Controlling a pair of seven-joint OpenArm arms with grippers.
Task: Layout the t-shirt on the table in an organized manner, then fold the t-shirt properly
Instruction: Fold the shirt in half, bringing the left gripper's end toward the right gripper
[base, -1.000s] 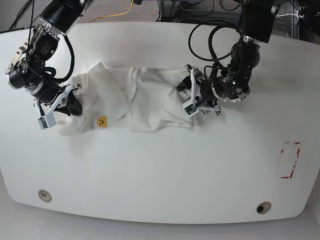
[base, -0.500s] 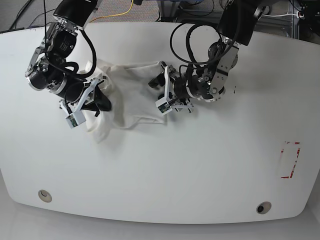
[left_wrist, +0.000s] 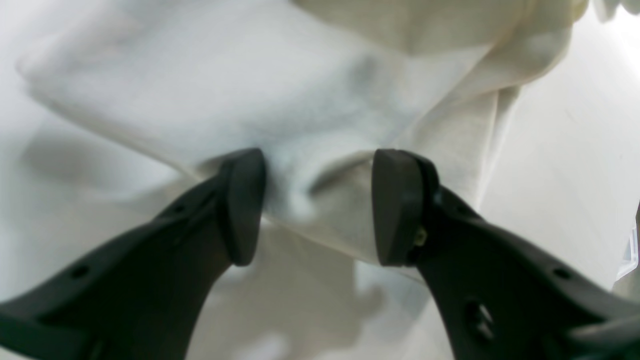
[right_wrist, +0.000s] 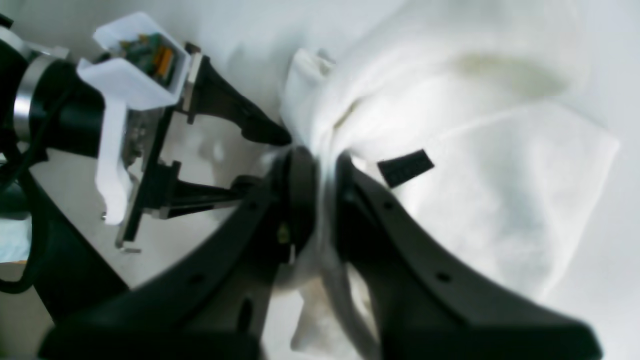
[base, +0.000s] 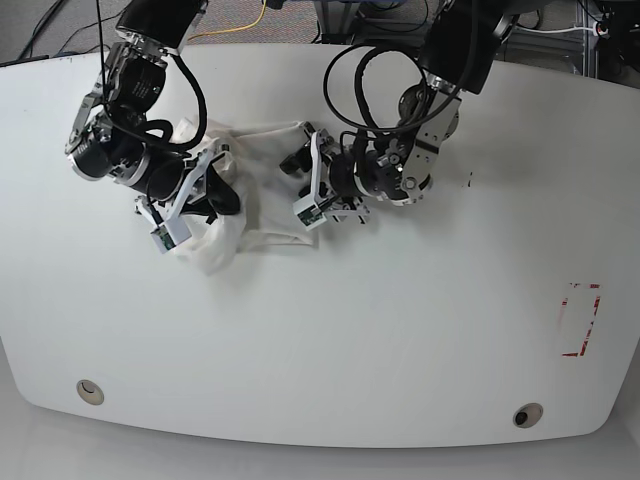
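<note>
T-shirt (base: 255, 190) bunched upper left of table (base: 400, 340) | right gripper (right_wrist: 320, 175) pinches its left end | left gripper (left_wrist: 317, 205) jaws apart astride right-end fold | long axis runs left-right between the grippers

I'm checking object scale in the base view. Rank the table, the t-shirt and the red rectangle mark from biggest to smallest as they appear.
1. table
2. t-shirt, bunched up
3. red rectangle mark
</note>
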